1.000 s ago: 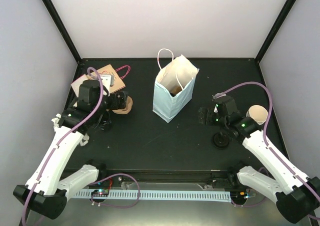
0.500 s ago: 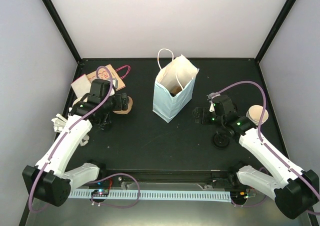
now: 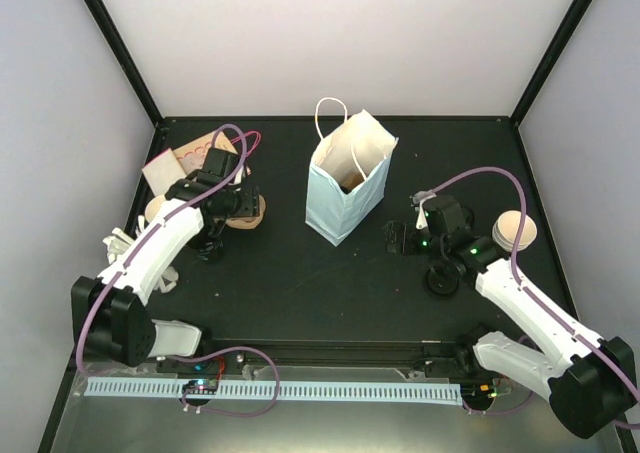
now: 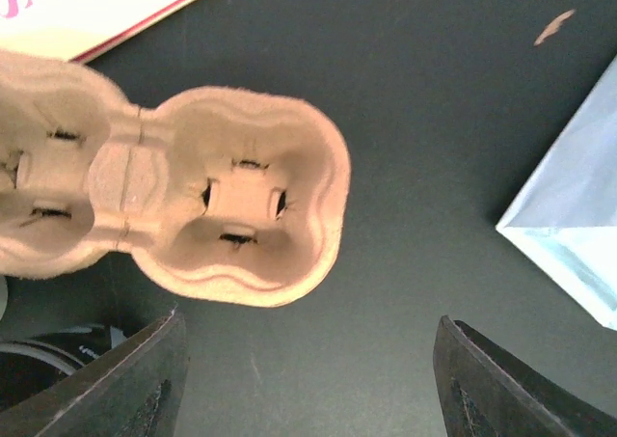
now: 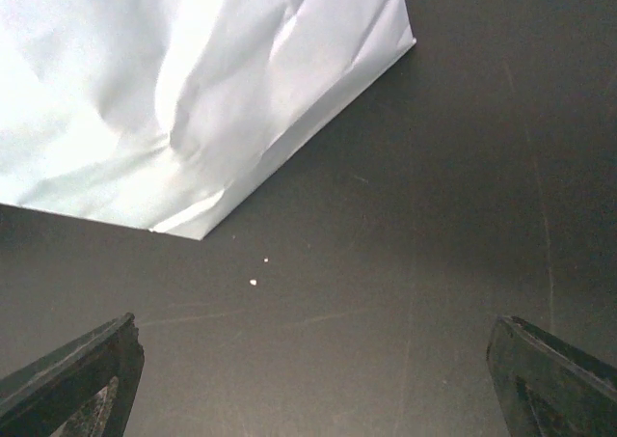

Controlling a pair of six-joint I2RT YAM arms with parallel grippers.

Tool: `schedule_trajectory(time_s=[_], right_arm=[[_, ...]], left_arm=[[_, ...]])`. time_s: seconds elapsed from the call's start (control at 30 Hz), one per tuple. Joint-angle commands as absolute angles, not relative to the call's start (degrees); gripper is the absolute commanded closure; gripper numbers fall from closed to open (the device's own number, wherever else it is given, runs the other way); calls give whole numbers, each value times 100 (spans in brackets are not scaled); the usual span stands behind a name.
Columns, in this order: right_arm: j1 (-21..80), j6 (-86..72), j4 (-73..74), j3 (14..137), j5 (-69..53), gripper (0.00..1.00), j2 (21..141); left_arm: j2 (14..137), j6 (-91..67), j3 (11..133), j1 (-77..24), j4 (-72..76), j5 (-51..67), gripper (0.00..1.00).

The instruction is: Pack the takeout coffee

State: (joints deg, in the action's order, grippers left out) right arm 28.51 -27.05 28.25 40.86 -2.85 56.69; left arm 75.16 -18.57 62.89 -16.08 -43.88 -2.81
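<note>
My left fingers (image 4: pixel 125 379) are spread apart just above the black worktop (image 3: pixel 300 283) with nothing between them. The tan moulded-pulp cup carrier (image 4: pixel 231 205) lies just past their tips. The right fingers (image 5: pixel 77 379) are wide apart too, also empty, and pointed at the pale blue paper bag (image 3: pixel 345 188) standing mid-worktop. The round cream-white stack is over by the right edge, well apart from the bag. I think it's upright, but it's hard to tell from above.
</note>
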Motion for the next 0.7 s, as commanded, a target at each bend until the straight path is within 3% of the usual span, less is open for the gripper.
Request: schedule_trajectory(time_s=[0.0,0.23,0.53,0.67], right_arm=[[2833,-2625,2628,3889,-487,0,5639],[2834,-2591,2607,3843,-443,0,5640],[2830,-2542,2619,3910,-432,0,5727],[2827,-2538,2637,3916,-405,0,5719]], left_arm=[[7684,-2155,6525,-1564,-4821,-676,29],[7422,-2883,6271,-1507,-5256,-1320,43],[7122,-2980,5765,-878,-5059,-764,57],[7120,-2973,5619,-700,-4981,-725,68]])
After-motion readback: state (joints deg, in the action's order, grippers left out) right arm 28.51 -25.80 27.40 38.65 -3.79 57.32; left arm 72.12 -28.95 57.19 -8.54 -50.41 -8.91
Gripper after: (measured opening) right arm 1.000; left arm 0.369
